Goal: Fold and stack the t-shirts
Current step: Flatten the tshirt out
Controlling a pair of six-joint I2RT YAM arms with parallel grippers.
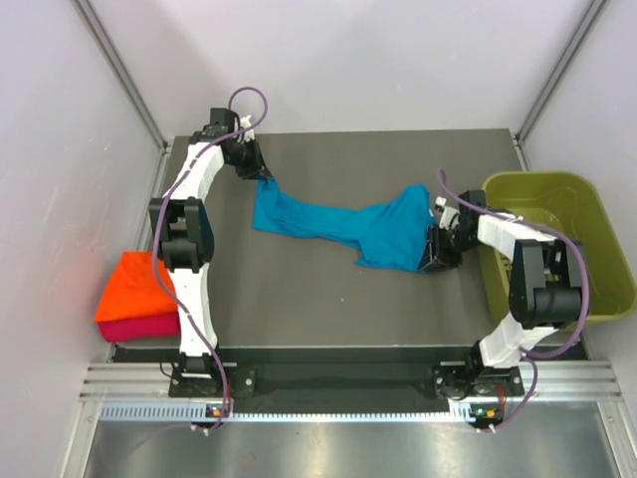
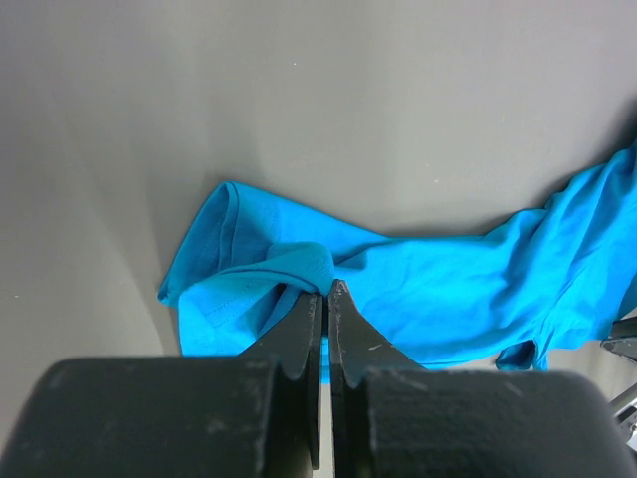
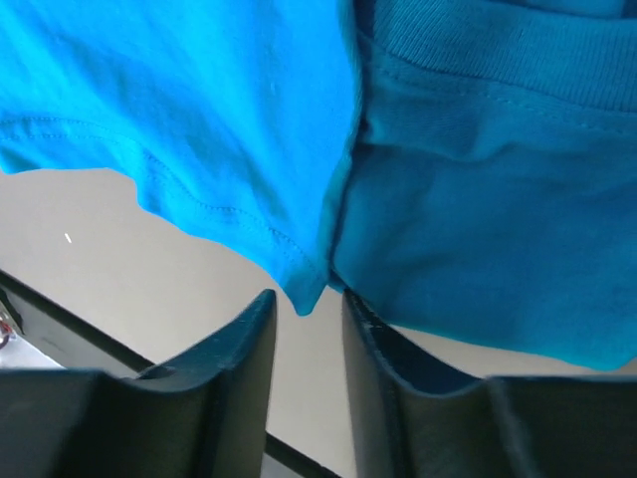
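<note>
A teal-blue t-shirt (image 1: 338, 224) lies stretched in a crumpled band across the dark table (image 1: 328, 299). My left gripper (image 1: 261, 177) is shut on its far-left end; in the left wrist view the closed fingertips (image 2: 325, 289) pinch a fold of the shirt (image 2: 438, 289). My right gripper (image 1: 435, 249) is at the shirt's right end. In the right wrist view its jaws (image 3: 307, 299) stand apart, with a corner of the shirt (image 3: 199, 119) hanging between the tips. A folded orange t-shirt (image 1: 134, 284) lies on a folded magenta-pink one (image 1: 139, 327) at the table's left edge.
An olive-green plastic basket (image 1: 537, 180) stands at the right edge of the table, right behind my right arm. White walls enclose the table on the left, back and right.
</note>
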